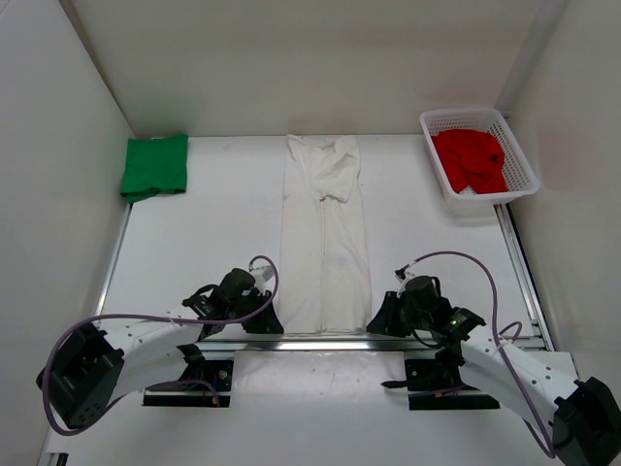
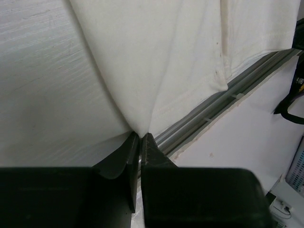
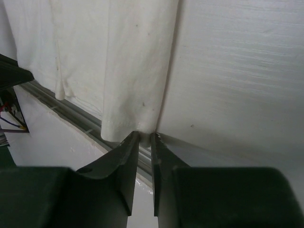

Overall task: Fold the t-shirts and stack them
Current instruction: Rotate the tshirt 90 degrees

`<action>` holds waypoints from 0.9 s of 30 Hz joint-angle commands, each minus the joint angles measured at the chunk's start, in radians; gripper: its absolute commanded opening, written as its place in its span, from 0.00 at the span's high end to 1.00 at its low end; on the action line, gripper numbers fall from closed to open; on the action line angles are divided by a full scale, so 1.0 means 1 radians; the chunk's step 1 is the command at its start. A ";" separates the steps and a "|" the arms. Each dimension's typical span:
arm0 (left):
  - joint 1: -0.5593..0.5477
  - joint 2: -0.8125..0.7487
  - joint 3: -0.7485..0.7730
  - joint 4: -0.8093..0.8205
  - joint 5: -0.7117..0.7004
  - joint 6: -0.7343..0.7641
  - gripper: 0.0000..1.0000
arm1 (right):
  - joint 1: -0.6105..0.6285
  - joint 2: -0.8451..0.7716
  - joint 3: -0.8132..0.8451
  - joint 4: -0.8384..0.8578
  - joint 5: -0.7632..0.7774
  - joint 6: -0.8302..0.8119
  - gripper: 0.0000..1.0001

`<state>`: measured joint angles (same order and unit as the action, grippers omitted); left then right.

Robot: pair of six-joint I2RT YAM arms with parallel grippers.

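Off-white t-shirt (image 1: 325, 233): folded into a long narrow strip, lying flat down the middle of the surface (image 1: 213, 233), collar end far, hem end at the near rail (image 1: 320, 342). Left tool (image 2: 141, 137) closed on its near-left corner, cloth puckered into the tips. Right tool (image 3: 145, 137) pinches the near-right corner, jaws almost together. Green t-shirt (image 1: 153, 165): folded, far-left corner. Red t-shirt (image 1: 471, 160): crumpled in the white mesh basket (image 1: 461, 113), far right.
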<state>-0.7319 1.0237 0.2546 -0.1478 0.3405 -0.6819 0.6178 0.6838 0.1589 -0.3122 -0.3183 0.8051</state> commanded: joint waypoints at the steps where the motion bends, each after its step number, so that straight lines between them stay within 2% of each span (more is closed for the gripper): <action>1: -0.009 -0.001 -0.002 0.001 -0.017 -0.008 0.88 | -0.015 -0.006 -0.002 0.044 -0.024 0.006 0.87; 3: -0.006 -0.019 -0.003 -0.004 -0.001 -0.014 0.93 | -0.010 -0.009 0.010 0.038 -0.030 0.003 0.99; 9: 0.009 -0.114 0.063 -0.114 0.026 -0.041 0.99 | 0.025 -0.041 0.125 -0.053 -0.016 -0.003 1.00; 12: 0.106 -0.111 0.208 -0.205 0.029 0.042 0.99 | -0.044 0.002 0.224 -0.093 -0.018 -0.088 1.00; 16: 0.210 0.036 0.386 -0.219 0.026 0.125 1.00 | -0.215 0.169 0.356 -0.059 -0.078 -0.260 1.00; 19: 0.248 0.186 0.484 -0.168 -0.023 0.145 1.00 | -0.239 0.319 0.482 -0.021 -0.015 -0.334 1.00; 23: 0.272 0.399 0.633 -0.122 -0.093 0.151 1.00 | -0.317 0.524 0.625 0.070 0.001 -0.356 1.00; 27: 0.299 0.530 0.758 -0.118 -0.155 0.148 1.00 | -0.389 0.684 0.724 0.151 -0.047 -0.362 1.00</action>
<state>-0.4572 1.5208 0.9260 -0.2836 0.2539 -0.5495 0.2802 1.2980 0.8032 -0.2684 -0.3519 0.4866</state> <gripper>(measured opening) 0.125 0.009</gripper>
